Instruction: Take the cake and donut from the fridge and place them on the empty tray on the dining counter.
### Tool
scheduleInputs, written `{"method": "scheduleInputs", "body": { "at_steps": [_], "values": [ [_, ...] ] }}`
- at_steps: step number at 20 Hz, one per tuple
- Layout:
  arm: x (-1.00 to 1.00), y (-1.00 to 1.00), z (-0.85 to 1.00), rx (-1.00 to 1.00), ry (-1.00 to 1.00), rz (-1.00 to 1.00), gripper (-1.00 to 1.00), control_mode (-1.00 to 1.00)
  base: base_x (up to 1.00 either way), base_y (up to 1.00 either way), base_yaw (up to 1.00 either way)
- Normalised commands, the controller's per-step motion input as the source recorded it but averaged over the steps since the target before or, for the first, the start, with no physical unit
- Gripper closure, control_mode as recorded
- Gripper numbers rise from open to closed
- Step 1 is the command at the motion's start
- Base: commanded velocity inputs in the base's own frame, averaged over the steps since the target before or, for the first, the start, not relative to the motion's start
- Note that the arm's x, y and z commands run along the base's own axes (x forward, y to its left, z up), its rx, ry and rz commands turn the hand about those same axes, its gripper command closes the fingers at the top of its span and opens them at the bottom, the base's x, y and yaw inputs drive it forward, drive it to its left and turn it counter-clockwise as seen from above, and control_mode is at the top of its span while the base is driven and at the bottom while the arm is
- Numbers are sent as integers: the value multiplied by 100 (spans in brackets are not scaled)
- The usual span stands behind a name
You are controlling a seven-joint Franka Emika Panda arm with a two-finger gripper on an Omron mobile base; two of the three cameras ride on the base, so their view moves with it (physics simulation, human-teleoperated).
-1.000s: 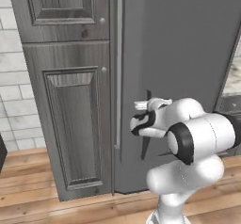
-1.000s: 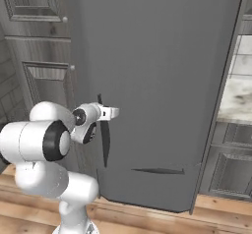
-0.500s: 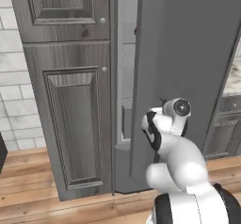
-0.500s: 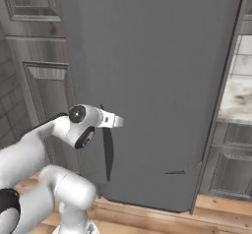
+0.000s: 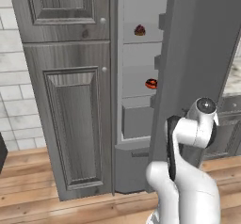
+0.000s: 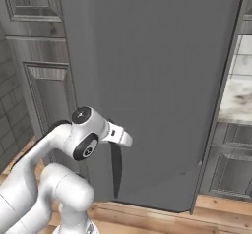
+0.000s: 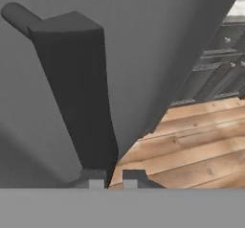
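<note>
Open fridge (image 5: pixel 141 77): cake (image 5: pixel 140 30), donut (image 5: pixel 151 83) inside

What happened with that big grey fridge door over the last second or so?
The fridge door has swung from shut to partly open, pulled by the gripper at the dark handle. That uncovers the inner shelves, with the cake on an upper one and the donut lower. The arm has swung outward with the door. The wooden cabinet has not moved.

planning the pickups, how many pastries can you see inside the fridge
2: the cake on an upper shelf, the donut on the shelf below. The open door may hide more.
</note>
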Motion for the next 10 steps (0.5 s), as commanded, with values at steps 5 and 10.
{"method": "scheduleInputs", "body": {
  "at_steps": [5,10],
  "values": [
    [-100,-72,-8,3,23,-6,100,-100,0,0,0],
    [-100,-81,-10,4,21,-6,100,-100,0,0,0]
  ]
}}
